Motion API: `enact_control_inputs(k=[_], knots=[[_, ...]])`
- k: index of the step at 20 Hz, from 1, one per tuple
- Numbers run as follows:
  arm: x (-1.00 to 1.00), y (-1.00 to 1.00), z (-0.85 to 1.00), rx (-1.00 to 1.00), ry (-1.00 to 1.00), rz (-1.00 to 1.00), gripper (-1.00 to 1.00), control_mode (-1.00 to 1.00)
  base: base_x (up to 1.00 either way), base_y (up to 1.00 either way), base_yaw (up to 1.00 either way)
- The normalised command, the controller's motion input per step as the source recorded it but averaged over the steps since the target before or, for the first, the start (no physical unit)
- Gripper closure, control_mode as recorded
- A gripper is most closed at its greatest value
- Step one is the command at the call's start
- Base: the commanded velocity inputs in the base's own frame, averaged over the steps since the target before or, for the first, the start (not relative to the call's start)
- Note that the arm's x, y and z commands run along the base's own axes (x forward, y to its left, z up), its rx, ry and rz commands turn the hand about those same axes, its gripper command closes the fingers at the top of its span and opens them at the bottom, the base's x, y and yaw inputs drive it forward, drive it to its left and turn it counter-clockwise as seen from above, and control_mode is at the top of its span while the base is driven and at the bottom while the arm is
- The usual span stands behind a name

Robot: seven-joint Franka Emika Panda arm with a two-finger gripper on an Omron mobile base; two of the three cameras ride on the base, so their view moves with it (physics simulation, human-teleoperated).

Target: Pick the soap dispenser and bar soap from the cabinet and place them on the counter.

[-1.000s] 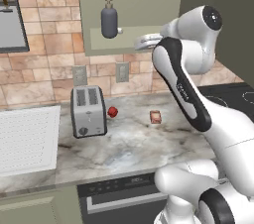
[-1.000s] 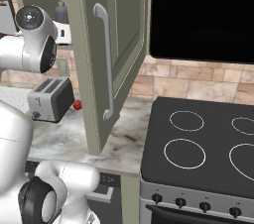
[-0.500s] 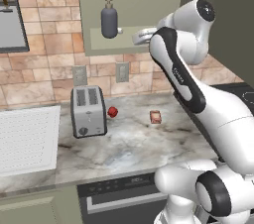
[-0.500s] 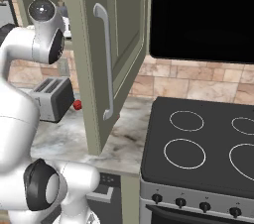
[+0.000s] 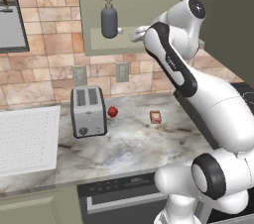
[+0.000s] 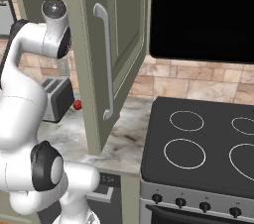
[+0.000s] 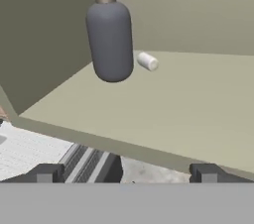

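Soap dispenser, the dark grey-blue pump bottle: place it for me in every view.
Left base view: dark grey-blue soap dispenser top centre, on the cabinet shelf.
Right base view: only the pump top shows, above the robot's arm at upper left.
Hand view: upper left of centre, beside a small white cylinder.
Shared landmark: the silver toaster below.

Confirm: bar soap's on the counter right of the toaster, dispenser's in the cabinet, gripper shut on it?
Not quite. The gripper is open and short of the soap dispenser, as the hand view shows. The bar soap is in the cabinet, not on the counter; the rest holds.
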Motion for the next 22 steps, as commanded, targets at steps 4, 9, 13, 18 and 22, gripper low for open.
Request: enact_control_inputs(k=[4,9,13,18,22], knots=[[0.45,0.00,0.11,0.00,0.06,0.05,-1.00,-1.00,0.00,0.00,0.00],[0.46,0.03,0.12,0.00,0.04,0.04,-1.00,-1.00,0.00,0.00,0.00],[0.44,0.08,0.09,0.00,0.02,0.05,-1.00,-1.00,0.00,0.00,0.00],[0.39,0.17,0.07,-0.01,0.00,0.06,-1.00,-1.00,0.00,0.00,0.00],[0.30,0.19,0.07,-0.02,-0.01,0.06,-1.00,-1.00,0.00,0.00,0.00]])
